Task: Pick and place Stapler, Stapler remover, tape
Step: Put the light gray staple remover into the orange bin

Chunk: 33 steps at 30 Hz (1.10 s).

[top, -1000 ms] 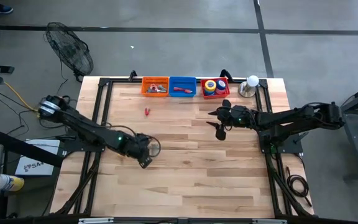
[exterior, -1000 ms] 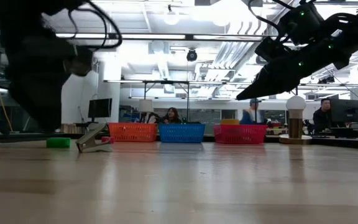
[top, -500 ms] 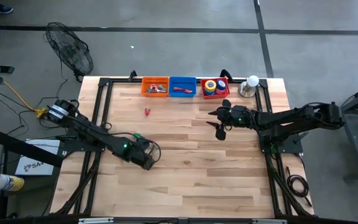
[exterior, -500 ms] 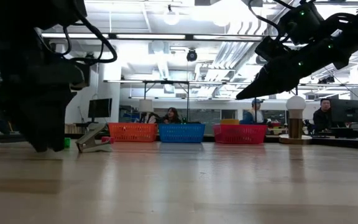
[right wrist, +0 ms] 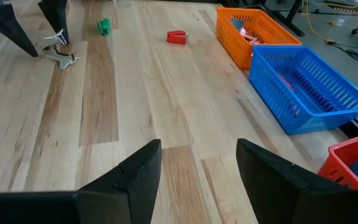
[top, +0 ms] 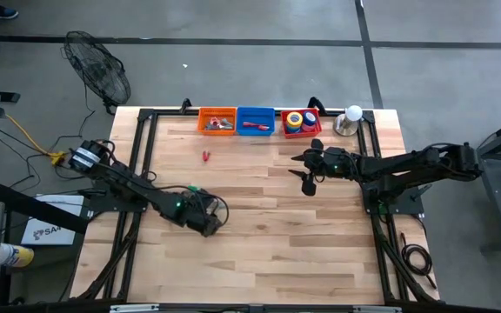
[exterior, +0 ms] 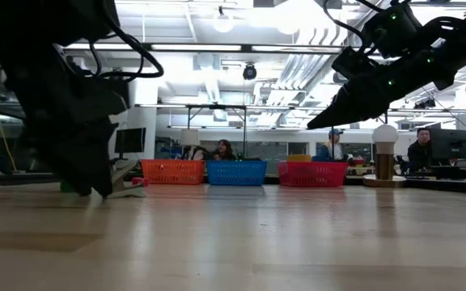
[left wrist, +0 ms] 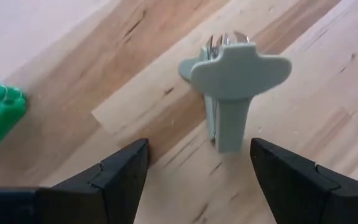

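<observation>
A grey stapler remover [left wrist: 232, 81] lies on the wooden table, left of centre, its metal claws pointing away from my left gripper. My left gripper [left wrist: 197, 146] is open and tipped steeply down just over the table. One finger stands on each side of the remover's near end without touching it. From across the table, the right wrist view shows the remover [right wrist: 59, 55] below those fingers. The tape rolls [top: 299, 120] sit in the red basket [top: 313, 130]. My right gripper [top: 308, 174] hangs open over the table's right half. Which item is the stapler, I cannot tell.
A small green item [top: 192, 189] lies close to the remover on its far side. A small red item [top: 205, 156] lies farther back. An orange basket [top: 217, 121], a blue basket [top: 255, 121] and the red one line the far edge. A white ball on a base [top: 352, 115] stands beside them.
My left gripper has gone down toward the table and tipped more steeply, ending with its fingertips low over the grey stapler remover. As the arm sank, the small green item came into sight in the high view.
</observation>
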Available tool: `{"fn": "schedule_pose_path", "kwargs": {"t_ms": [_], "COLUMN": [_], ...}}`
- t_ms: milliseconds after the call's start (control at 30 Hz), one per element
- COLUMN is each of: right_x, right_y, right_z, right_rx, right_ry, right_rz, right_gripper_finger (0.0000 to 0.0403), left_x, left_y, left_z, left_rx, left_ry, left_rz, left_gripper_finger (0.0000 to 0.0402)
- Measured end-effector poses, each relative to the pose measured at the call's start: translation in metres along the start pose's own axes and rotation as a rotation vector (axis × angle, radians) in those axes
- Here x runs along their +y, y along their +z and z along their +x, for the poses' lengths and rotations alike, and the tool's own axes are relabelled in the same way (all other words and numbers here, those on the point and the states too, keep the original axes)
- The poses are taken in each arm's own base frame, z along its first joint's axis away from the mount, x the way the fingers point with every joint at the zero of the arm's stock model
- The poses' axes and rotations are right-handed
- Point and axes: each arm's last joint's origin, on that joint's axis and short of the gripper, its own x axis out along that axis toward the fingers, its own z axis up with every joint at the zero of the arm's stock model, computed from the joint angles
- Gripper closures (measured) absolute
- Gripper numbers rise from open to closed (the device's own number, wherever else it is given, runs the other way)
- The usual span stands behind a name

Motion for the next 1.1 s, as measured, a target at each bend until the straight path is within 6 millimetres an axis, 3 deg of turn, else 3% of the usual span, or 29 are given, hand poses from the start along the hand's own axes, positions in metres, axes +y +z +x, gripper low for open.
{"fn": "schedule_pose_path", "kwargs": {"t_ms": [567, 1100], "right_x": [-0.0009, -0.0009], "right_y": [-0.0001, -0.0001], "right_z": [0.0, 0.0], "right_rx": [0.002, 0.003], "right_ry": [-0.03, -0.03], "right_rz": [0.004, 0.004], "right_gripper_finger": [0.0203, 0.0203], "left_x": [-0.0023, -0.0049], "left_y": [-0.0006, 0.0001], "left_z": [0.0067, 0.0068], "left_rx": [-0.048, -0.045], "left_ry": [0.012, -0.016], "left_rz": [0.035, 0.013], "left_gripper_finger": [0.0132, 0.0249]}}
